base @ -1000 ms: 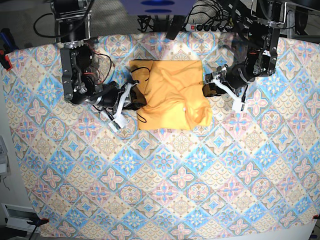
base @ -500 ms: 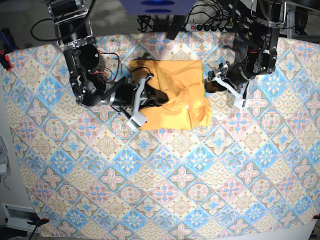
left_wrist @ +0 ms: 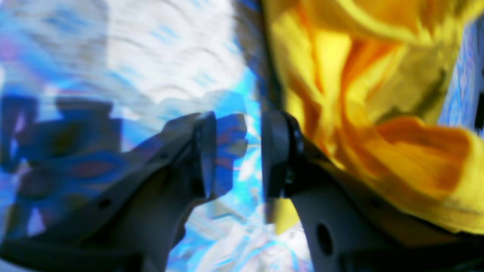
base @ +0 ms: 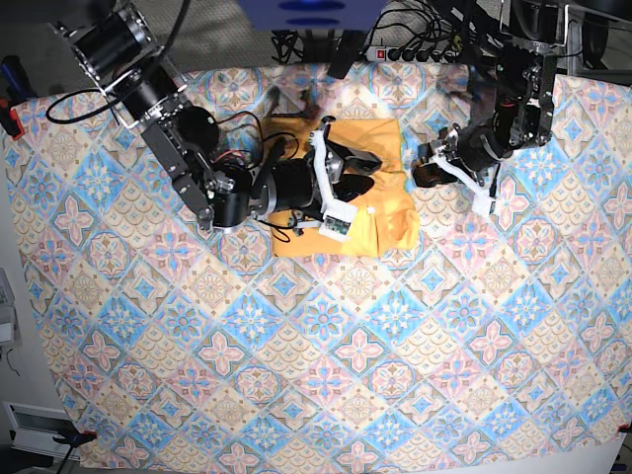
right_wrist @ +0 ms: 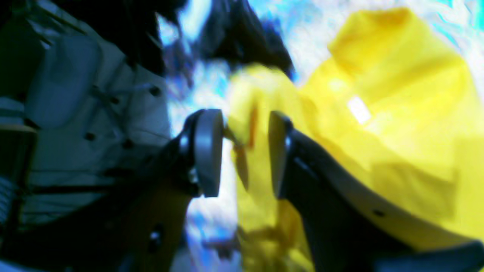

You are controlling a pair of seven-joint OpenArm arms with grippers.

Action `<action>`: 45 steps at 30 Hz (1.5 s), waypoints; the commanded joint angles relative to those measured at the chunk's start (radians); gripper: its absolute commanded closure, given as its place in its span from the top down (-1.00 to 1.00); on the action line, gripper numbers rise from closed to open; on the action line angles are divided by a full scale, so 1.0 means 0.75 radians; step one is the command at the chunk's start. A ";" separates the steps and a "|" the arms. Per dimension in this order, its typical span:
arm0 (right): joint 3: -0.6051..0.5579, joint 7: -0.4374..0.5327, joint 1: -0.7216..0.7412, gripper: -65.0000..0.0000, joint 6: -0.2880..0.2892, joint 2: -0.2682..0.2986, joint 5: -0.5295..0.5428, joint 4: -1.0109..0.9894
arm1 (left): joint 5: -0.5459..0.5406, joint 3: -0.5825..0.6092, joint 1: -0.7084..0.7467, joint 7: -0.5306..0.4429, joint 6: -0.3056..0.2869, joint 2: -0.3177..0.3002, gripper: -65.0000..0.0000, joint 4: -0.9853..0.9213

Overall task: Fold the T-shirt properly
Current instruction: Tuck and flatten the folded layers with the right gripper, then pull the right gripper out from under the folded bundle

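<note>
Patterned blue-and-pink tablecloth point(base: 326, 346) covers nearly the whole table in your base view, and most of it lies bare: the entire near half and both near corners are open cloth, so you have wide room to move toward the camera side. The far edge is tighter, with dark cables and a power strip point(base: 415, 51) just behind it.

Your T-shirt point(base: 385, 212) sits near the far edge, a little past the middle, as a compact orange-yellow bundle with a rumpled top layer. A small white tag point(right_wrist: 358, 109) shows on its upper surface in the right wrist view.

Your right gripper point(base: 341, 193) reaches in from that view's left and lies over the middle of the shirt, its arm covering much of the bundle's left part. In the right wrist view its jaws stand parted, with the shirt seen through the gap, well below and touching neither pad, and nothing looks pinched.

Your left gripper point(base: 434, 170) hangs just off the shirt's edge on the base view's right, above the tablecloth. In the left wrist view its jaws are apart with only patterned cloth seen through the gap, and the shirt's edge runs right beside the outer face of one finger point(left_wrist: 278, 151). It holds nothing.
</note>
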 commanded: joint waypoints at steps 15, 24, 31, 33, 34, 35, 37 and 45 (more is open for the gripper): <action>0.573 0.031 -0.131 -0.33 -0.016 -0.036 -0.102 -0.034 | -0.023 -0.085 -0.009 -0.012 -0.012 -0.009 -0.39 0.026; 0.589 0.033 -0.125 -0.58 -0.016 -0.122 -0.106 -0.163 | -0.025 -0.107 0.036 -0.018 -0.012 -0.007 -0.39 0.182; 0.546 0.031 -0.041 -0.77 -0.012 -0.147 -0.106 -0.161 | -0.023 -0.075 0.085 -0.012 -0.012 0.028 -0.39 0.343; 0.485 0.031 -0.003 -0.77 -0.012 -0.147 -0.106 -0.161 | -0.013 -0.027 0.087 -0.012 -0.012 0.026 -0.39 0.346; 0.456 0.031 0.018 -0.77 -0.012 -0.147 -0.106 -0.163 | -0.013 -0.005 0.087 -0.012 -0.012 0.026 -0.39 0.346; 0.424 0.031 0.038 -0.77 -0.012 -0.147 -0.106 -0.163 | -0.013 0.013 0.087 -0.012 -0.012 0.026 -0.39 0.346; 0.356 0.031 0.077 -0.77 -0.012 -0.149 -0.106 -0.198 | -0.009 0.046 0.085 -0.018 -0.012 0.028 -0.39 0.343; 0.141 0.111 0.231 -0.76 -0.009 -0.222 -0.106 -0.454 | -0.007 0.056 0.062 -0.012 -0.012 0.032 -0.39 0.284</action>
